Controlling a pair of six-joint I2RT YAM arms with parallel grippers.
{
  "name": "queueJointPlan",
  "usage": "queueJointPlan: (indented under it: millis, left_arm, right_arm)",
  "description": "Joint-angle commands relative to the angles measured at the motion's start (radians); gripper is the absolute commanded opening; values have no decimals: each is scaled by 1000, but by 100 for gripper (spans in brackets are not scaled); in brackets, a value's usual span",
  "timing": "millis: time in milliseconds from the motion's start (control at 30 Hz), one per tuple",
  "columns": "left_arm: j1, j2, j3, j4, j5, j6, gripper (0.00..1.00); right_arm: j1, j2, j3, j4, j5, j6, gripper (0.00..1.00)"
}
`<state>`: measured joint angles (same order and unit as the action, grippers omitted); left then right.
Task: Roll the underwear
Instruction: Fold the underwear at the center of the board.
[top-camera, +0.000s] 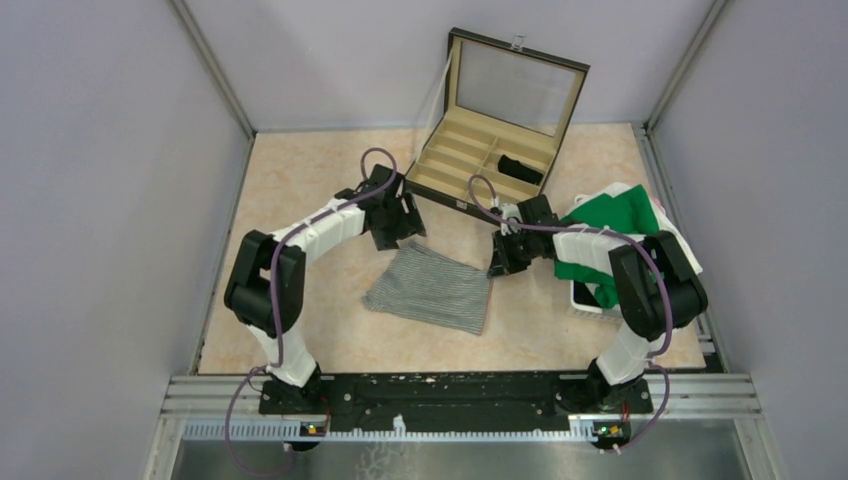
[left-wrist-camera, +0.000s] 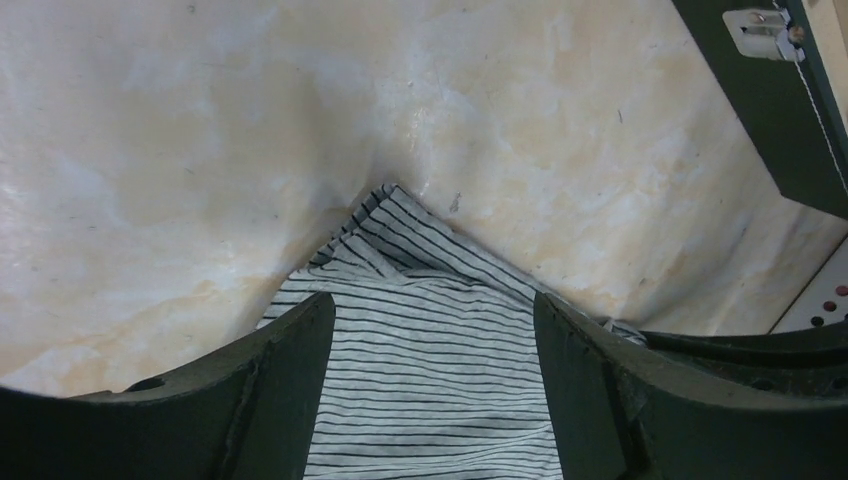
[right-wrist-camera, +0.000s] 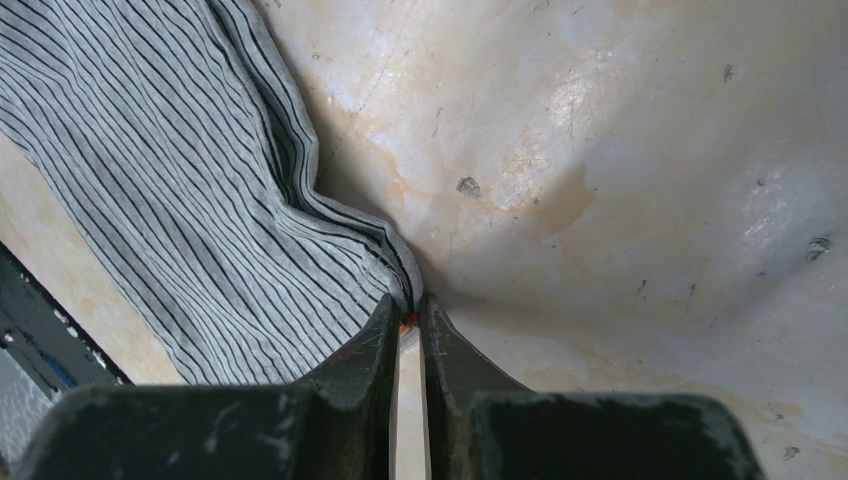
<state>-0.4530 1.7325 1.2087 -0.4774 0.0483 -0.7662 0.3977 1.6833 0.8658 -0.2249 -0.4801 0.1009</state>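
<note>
Right gripper (right-wrist-camera: 408, 318): jaws closed to a sliver, pinching the hem corner of the striped grey underwear (right-wrist-camera: 150, 150); a speck of orange label (right-wrist-camera: 407, 324) shows between the tips.
Right gripper, top view (top-camera: 500, 262): at the garment's 2 o'clock corner, touching it.
Left gripper (left-wrist-camera: 435, 310): jaws spread wide, 1 finger (left-wrist-camera: 290, 390) on each side of the striped fabric (left-wrist-camera: 430, 390); whether the fingers touch the cloth I cannot tell.
Left gripper, top view (top-camera: 400, 232): at the garment's 11 o'clock corner.
Striped grey underwear (top-camera: 430, 288): spread flat in the middle of the table (top-camera: 300, 190), between the 2 grippers, with a pointed fold at its far edge in the left wrist view.
Fabric at the right gripper: several layers bunch into a ridge running to the pinched corner.
Case (top-camera: 440, 193): wooden, compartmented, lid raised, at 12 o'clock from the garment, apart from it.
Black underwear (top-camera: 520, 168): a small dark bundle in a compartment on the case's right side.
Green and white clothes (top-camera: 610, 215): heaped at 3 o'clock, partly behind the right arm, over a white basket (top-camera: 585, 297).
</note>
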Motion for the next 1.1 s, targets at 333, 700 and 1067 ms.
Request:
queueJointPlan:
  millis: [333, 700, 1067]
  left_arm:
    - [0, 72, 70, -147, -101, -352, 76]
    - [1, 177, 173, -183, -53, -404, 67]
    - [-1, 246, 226, -204, -72, -389, 53]
  right_arm:
    - [10, -29, -7, 9, 54, -4, 1]
    - [11, -24, -13, 13, 54, -2, 0]
    - [12, -31, -12, 7, 59, -8, 0]
